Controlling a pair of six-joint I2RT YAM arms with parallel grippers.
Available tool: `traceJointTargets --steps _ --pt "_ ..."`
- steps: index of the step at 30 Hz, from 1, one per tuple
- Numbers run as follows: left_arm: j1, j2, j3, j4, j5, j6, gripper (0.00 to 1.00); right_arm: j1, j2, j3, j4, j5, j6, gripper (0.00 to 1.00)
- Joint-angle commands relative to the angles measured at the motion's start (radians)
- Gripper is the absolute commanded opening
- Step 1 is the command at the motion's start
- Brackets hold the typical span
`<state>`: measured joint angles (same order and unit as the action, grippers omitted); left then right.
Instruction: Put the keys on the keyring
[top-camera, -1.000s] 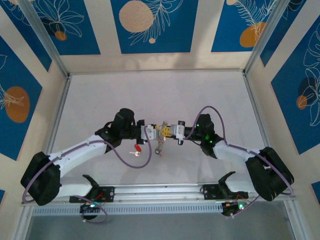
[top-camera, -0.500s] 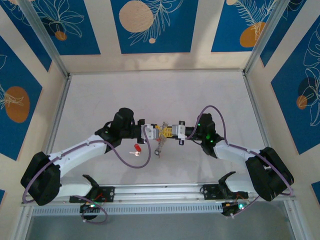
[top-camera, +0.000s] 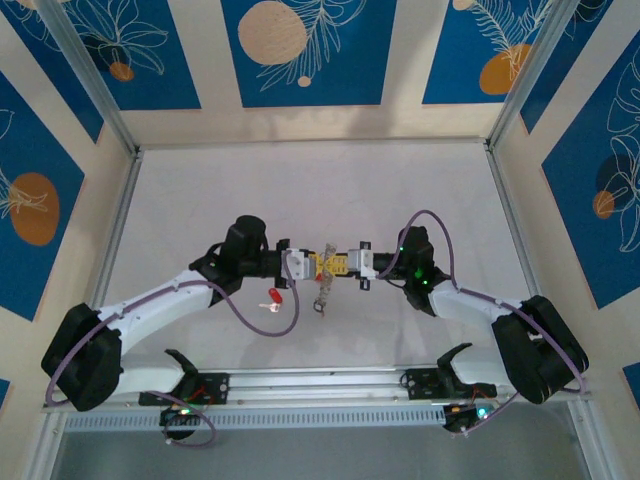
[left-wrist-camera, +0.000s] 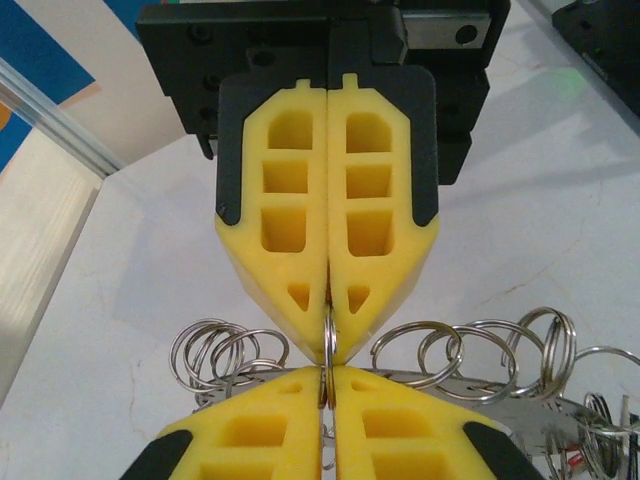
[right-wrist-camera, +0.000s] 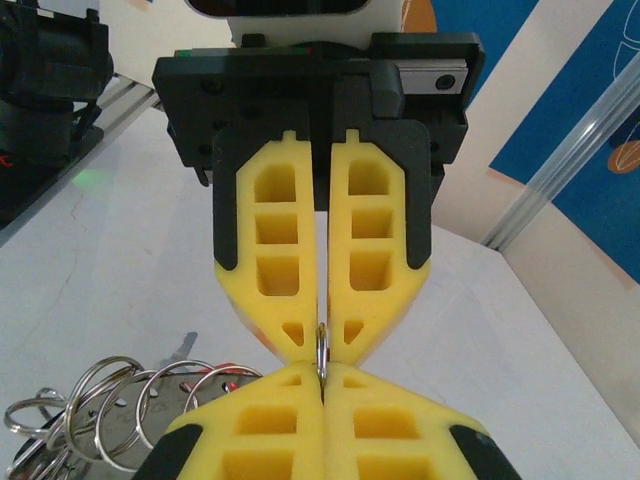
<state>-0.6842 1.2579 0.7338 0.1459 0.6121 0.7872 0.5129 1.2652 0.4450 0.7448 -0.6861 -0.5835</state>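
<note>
Left pincer (left-wrist-camera: 327, 385) and right pincer (right-wrist-camera: 322, 385), meeting tip to tip, the right clamped tight on the keyring (left-wrist-camera: 329, 348) between them, the left still closing on it.

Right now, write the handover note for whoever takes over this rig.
Left tool: still closing on one loop of the keyring.
Right tool: shut on the same loop, tip to tip with the left.
Keyring is off the table, its other loops hanging below the tools.
One red-headed key lies loose on the table beside the hanging loops.
Done: ring lifted in the right tool. Left: thread that key on.
</note>
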Motion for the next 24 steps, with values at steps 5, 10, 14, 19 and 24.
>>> traceJointTargets --steps 5,10,14,19,24 --pt "0.007 0.018 -0.005 0.043 0.123 -0.011 0.08 0.009 -0.004 0.019 0.044 -0.06 0.012 0.0" --pt "0.008 0.009 -0.001 0.042 0.11 -0.019 0.0 0.013 -0.005 0.021 0.037 -0.052 0.007 0.0" --pt "0.008 -0.006 -0.003 0.045 0.035 -0.032 0.0 0.02 -0.009 0.001 0.035 0.059 -0.014 0.19" --pt "0.008 -0.029 -0.003 0.015 -0.11 -0.014 0.0 0.021 -0.035 -0.027 0.001 0.165 -0.04 0.35" --pt "0.003 -0.037 -0.008 0.012 -0.173 0.001 0.0 0.03 -0.069 -0.028 -0.045 0.186 -0.037 0.37"
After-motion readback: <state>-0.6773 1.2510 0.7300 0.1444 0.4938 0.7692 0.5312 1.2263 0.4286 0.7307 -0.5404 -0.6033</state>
